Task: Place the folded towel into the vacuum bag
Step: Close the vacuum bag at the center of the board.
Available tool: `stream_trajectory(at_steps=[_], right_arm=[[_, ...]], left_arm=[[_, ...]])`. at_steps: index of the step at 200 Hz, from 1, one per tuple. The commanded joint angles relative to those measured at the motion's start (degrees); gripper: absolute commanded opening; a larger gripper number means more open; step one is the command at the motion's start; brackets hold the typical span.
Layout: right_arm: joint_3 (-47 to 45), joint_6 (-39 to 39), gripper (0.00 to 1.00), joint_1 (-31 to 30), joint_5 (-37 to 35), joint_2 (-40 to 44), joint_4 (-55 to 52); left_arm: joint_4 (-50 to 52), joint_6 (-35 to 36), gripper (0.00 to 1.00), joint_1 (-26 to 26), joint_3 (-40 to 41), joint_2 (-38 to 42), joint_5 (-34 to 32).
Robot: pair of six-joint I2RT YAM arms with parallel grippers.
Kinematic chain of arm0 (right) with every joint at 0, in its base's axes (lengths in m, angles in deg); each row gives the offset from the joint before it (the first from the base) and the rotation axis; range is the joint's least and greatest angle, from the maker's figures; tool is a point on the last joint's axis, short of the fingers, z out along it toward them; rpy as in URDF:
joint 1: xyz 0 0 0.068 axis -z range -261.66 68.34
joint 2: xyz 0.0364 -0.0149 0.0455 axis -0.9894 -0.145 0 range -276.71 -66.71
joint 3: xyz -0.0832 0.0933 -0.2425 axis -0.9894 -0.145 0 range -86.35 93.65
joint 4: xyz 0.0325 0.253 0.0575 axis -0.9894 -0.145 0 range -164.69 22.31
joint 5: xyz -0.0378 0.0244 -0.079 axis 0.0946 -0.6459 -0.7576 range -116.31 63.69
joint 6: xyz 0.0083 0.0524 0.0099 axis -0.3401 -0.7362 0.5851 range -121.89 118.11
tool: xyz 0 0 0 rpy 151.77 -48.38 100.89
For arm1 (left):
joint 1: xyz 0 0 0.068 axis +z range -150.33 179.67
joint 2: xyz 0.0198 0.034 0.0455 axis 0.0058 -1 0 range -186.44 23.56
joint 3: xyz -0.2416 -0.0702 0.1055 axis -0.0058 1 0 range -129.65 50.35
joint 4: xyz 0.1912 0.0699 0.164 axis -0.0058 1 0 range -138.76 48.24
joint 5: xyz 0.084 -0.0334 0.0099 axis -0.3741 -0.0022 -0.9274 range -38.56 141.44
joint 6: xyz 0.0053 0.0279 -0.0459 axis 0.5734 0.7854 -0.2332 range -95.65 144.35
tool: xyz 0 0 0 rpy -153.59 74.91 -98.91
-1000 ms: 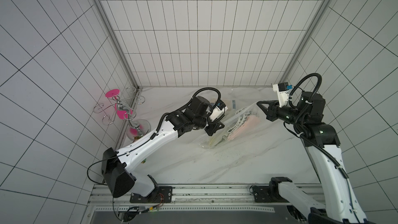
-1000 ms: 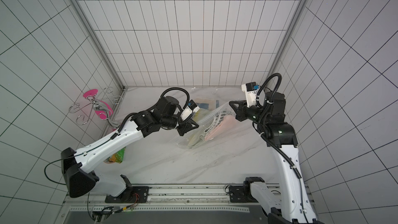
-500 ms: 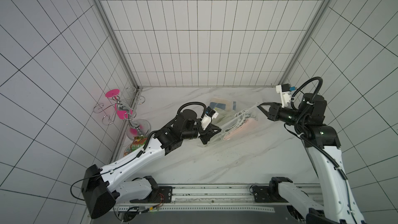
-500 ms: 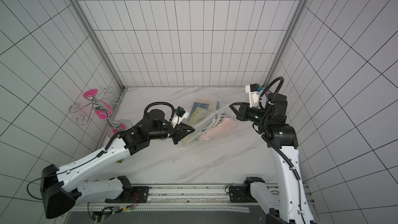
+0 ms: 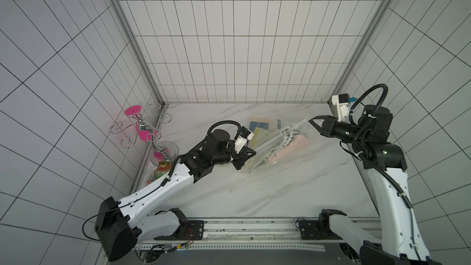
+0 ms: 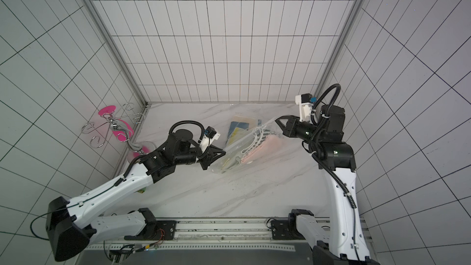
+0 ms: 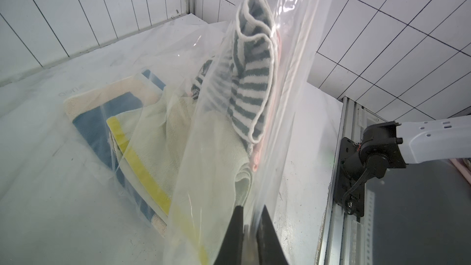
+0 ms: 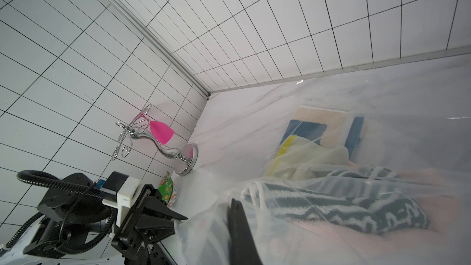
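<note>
tabletop (image 5: 254, 195): white marble-pattern surface, closed in by tiled walls on the left, right and far sides.
vacuum bag (image 6: 244, 149): clear crinkled film over the middle-far part of the table, lifted and stretched between the two grippers. Its left end sits lower and nearer and its right end higher and farther. Loose film trails onto the surface on the far side.
left gripper (image 7: 249, 225): at the bag's near-left corner, fingers pressed together with the film pinched between them.
right gripper (image 5: 311, 121): at the bag's far-right corner, tips closed on the bag's edge.
striped towel (image 7: 251, 77): grey and white, folded, inside the raised part of the bag, lying against the pink towel.
pink towel (image 6: 265, 144): inside the bag, just right of the striped one.
cream towel (image 7: 158, 133): has a yellow band, slumped under the film left of the striped towel, overlapping the blue-and-beige towel.
blue-and-beige towel (image 8: 323, 123): flat on the far side of the table. Film covers it, but whether it is inside the bag or beneath it cannot be told.
wire stand (image 5: 145, 133): chrome, at the left wall.
pink glass (image 8: 161, 131): hanging upside down on the stand.
snack packet (image 8: 167, 189): green, near the stand's base.
</note>
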Motion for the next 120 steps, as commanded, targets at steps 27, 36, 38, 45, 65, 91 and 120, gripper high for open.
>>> stream_trajectory(at_steps=[27, 36, 38, 45, 65, 91, 120], right_arm=[[18.56, -2.29, 0.0, 7.09, -9.58, -4.02, 17.17], [20.39, -2.67, 0.0, 7.77, -9.7, -5.06, 17.18], [20.7, -2.72, 0.0, 7.91, -9.74, -5.27, 17.15], [21.73, -3.06, 0.0, 8.33, -9.72, -5.94, 17.22], [23.78, -3.53, 0.0, 9.15, -9.41, -7.35, 17.23], [24.53, -3.02, 0.0, 10.31, -10.33, -7.71, 17.07], [25.83, -3.27, 0.0, 11.27, -10.11, -8.6, 16.88]], left_arm=[[21.82, 1.74, 0.09, 1.87, 4.68, -3.33, -3.95], [22.48, 2.11, 0.09, 1.91, 4.12, -4.29, -4.44], [22.59, 2.14, 0.09, 1.91, 4.04, -4.44, -4.54], [22.71, 2.3, 0.09, 1.87, 3.86, -4.96, -4.39], [22.56, 2.57, 0.09, 1.91, 3.91, -5.55, -3.43], [21.44, 2.32, 0.09, 1.87, 5.09, -4.47, -2.16], [19.11, 1.97, 0.09, 1.89, 7.11, -3.18, -1.69]])
